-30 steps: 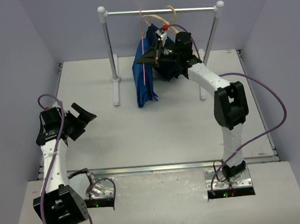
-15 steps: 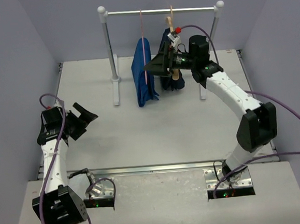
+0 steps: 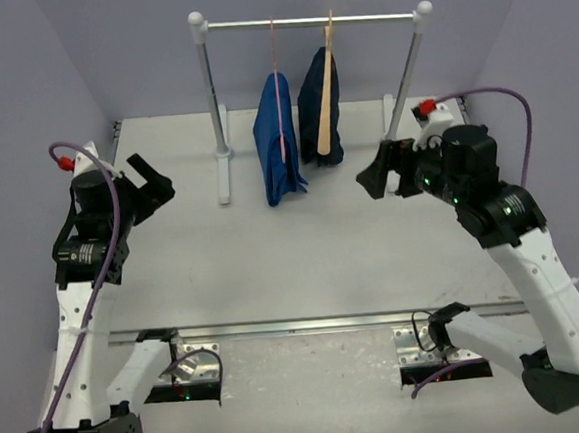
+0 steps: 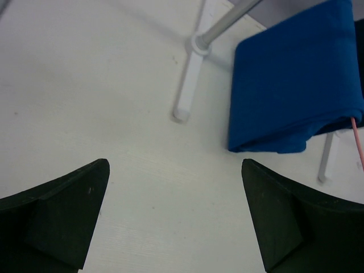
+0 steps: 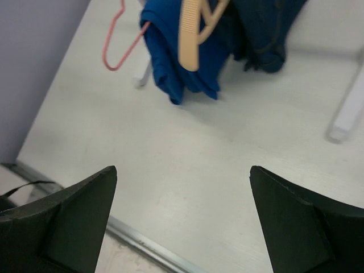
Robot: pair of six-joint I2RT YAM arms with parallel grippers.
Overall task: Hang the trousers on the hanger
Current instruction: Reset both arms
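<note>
The royal-blue trousers (image 3: pixel 277 142) hang folded over the thin pink hanger (image 3: pixel 278 97), whose hook sits on the rail (image 3: pixel 309 20). In the left wrist view the trousers (image 4: pixel 293 79) fill the upper right, with a bit of pink wire of the hanger (image 4: pixel 358 142) at their lower edge. The right wrist view shows the trousers (image 5: pixel 170 51) and the hanger (image 5: pixel 116 51) sticking out to their left. My left gripper (image 3: pixel 147 188) stands open at the left, apart from the rack. My right gripper (image 3: pixel 381 174) stands open to the right of the clothes, holding nothing.
A dark navy garment (image 3: pixel 315 99) hangs on a pale wooden hanger (image 3: pixel 326 98) just right of the trousers. The rack's two white posts (image 3: pixel 210 82) (image 3: pixel 407 72) stand on feet on the white table (image 3: pixel 303 256). A metal strip (image 3: pixel 308 323) runs along the near table edge.
My right gripper opened, let go of the wooden hanger with the navy garment on the rail, and drew back right and towards the near side. My left arm rose and moved back a little.
</note>
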